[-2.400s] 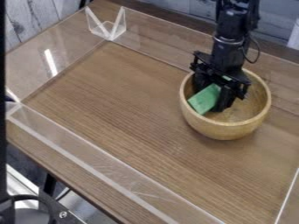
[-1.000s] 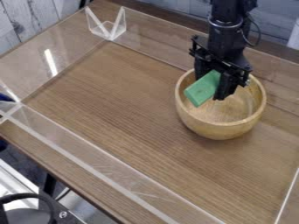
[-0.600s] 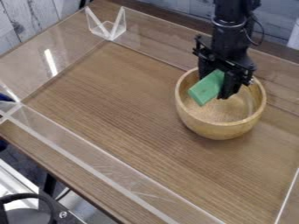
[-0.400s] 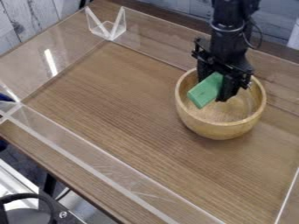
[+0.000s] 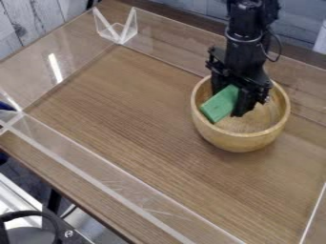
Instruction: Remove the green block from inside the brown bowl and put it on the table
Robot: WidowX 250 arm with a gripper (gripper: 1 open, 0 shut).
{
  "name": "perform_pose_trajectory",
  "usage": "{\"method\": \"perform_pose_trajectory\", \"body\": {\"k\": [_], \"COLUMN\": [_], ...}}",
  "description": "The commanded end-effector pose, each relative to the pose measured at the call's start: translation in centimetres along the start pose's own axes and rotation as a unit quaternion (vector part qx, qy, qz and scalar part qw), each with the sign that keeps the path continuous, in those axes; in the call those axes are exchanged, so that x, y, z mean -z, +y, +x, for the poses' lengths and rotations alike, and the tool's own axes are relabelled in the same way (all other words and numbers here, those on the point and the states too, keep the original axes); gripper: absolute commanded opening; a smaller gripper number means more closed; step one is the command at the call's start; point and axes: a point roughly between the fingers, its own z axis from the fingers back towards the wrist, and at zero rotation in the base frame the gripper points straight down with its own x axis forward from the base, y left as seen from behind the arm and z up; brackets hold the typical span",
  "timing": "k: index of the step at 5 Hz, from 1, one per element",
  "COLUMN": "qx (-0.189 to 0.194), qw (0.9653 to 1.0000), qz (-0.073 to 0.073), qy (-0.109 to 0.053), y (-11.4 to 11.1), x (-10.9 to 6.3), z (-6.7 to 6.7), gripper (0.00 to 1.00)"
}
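Note:
The brown bowl [image 5: 242, 141] stands on the table [image 5: 114, 124] at the right side. My black gripper [image 5: 241, 90] points straight down into the bowl and is shut on the green block [image 5: 222, 105]. The block hangs tilted, its lower end below the bowl's near-left rim and inside the bowl. Whether that end touches the bowl's floor I cannot tell. The gripper's fingertips are partly hidden behind the block.
Low clear acrylic walls [image 5: 51, 143] border the tabletop on the left and front. A small clear acrylic stand [image 5: 114, 27] sits at the back left corner. Open wood surface stretches left and in front of the bowl.
The block was raised from low in the bowl to rim height, and the bowl shifted slightly left. Over the last second the gripper and block have moved down a little, deeper into the bowl.

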Motion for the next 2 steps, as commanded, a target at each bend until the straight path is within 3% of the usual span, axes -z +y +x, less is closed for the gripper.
{"method": "perform_pose_trajectory", "body": {"k": [1, 2], "qx": [0.003, 0.003], "qw": [0.999, 0.9991], "qz": [0.013, 0.009], "qy": [-0.042, -0.04], "y": [0.39, 0.88], "x": [-3.2, -3.13], "z": [1.31, 1.53], "gripper": [0.0, 0.0]}}
